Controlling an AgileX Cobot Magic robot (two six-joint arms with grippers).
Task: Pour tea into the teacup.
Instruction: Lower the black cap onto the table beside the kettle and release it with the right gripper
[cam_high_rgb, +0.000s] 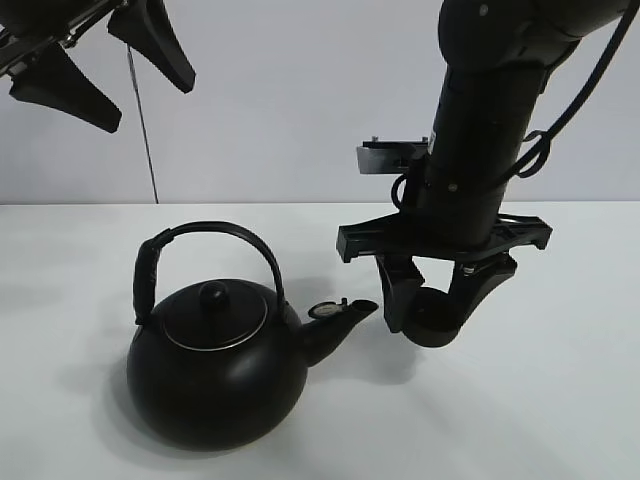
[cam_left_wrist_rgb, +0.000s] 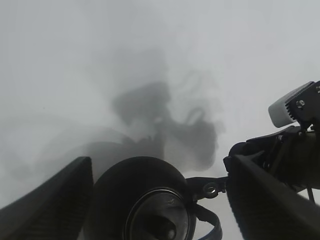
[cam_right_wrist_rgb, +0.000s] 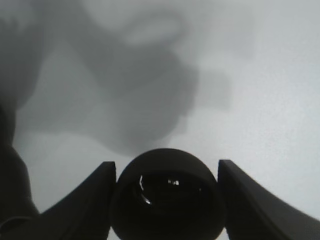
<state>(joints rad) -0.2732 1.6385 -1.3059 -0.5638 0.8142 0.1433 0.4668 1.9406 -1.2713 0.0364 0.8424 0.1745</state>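
The teacup, tiny, round and black, hangs just above the white table with my right gripper shut on it, one finger on each side. It is level with the spout tip and a little to its right. In the right wrist view the teacup sits upright between the fingers with its dark mouth showing. The black kettle stands on the table, arched handle up, spout pointing right. My left gripper is open, high above the kettle's left side. From the left wrist the kettle shows below the spread fingers.
The white table runs to a plain wall at the back. A thin cable hangs down from the left arm. The right arm's black body rises over the cup and also shows in the left wrist view.
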